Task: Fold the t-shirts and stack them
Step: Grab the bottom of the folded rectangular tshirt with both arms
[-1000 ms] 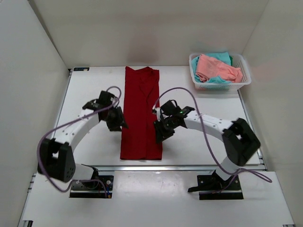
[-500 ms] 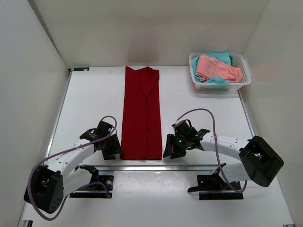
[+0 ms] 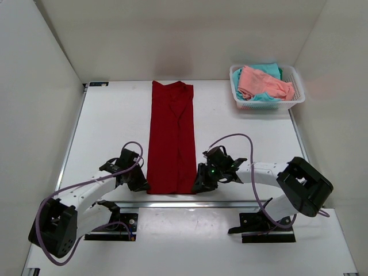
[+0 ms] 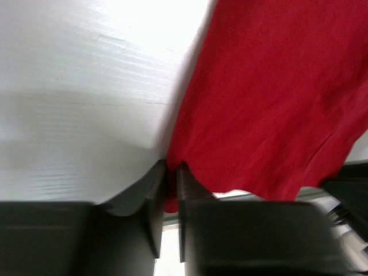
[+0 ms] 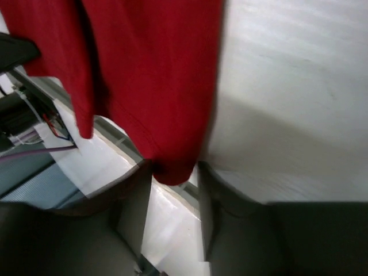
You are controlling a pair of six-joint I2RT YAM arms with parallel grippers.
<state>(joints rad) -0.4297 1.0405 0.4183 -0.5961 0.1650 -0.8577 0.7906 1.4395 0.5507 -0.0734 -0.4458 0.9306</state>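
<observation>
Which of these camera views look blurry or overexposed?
Top view: sharp and evenly lit. Left wrist: table glares white at the top, left pincer dark and out of focus. Right wrist: red shirt and right pincer both soft and blurred.

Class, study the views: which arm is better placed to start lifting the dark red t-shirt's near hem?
Left, probably. The left tool pinches the dark red t-shirt at its near corner; the right tool straddles its corner, fingers apart.
</observation>
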